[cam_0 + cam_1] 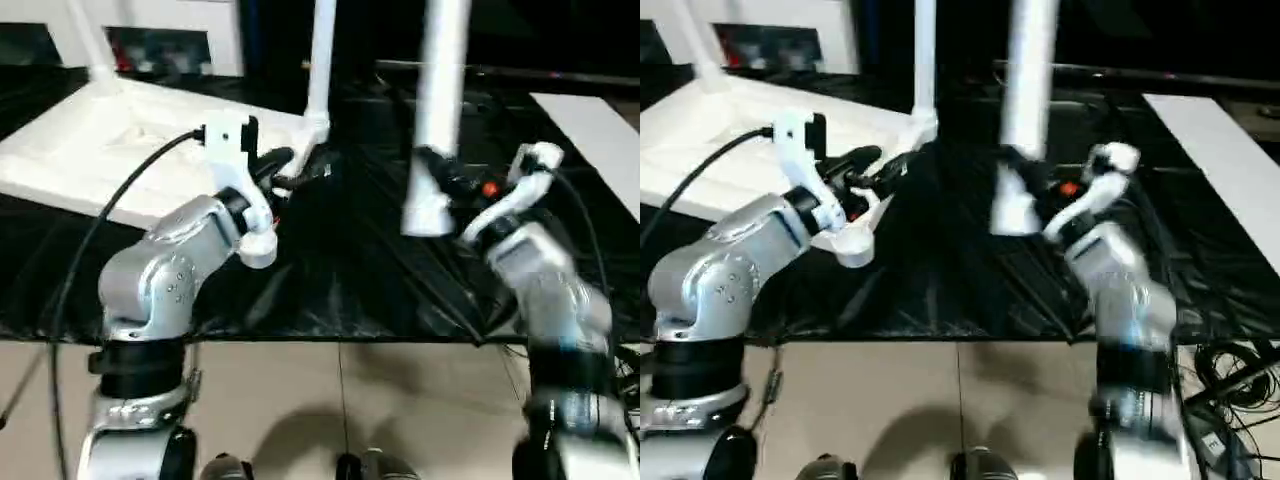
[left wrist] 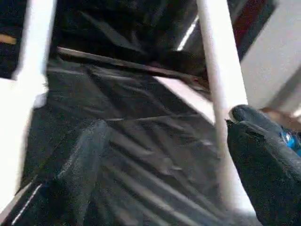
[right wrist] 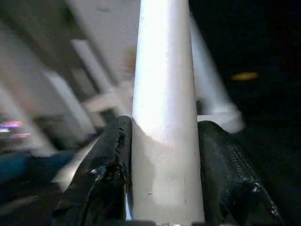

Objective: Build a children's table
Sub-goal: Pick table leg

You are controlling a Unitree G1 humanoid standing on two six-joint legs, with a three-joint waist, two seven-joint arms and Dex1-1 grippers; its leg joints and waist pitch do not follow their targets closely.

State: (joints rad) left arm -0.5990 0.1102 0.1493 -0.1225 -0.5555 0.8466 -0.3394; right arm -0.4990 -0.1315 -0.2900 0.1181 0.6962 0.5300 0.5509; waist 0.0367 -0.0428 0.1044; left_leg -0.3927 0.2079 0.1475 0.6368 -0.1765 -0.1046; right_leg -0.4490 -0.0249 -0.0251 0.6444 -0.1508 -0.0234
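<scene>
Table leg (image 1: 437,110) upright in right jaws; left jaws released beside tabletop (image 1: 90,150).

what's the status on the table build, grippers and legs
Right gripper shut on a loose leg, held upright. Left gripper open by the tabletop corner. Two legs already standing in sockets. Nothing in the way.
</scene>
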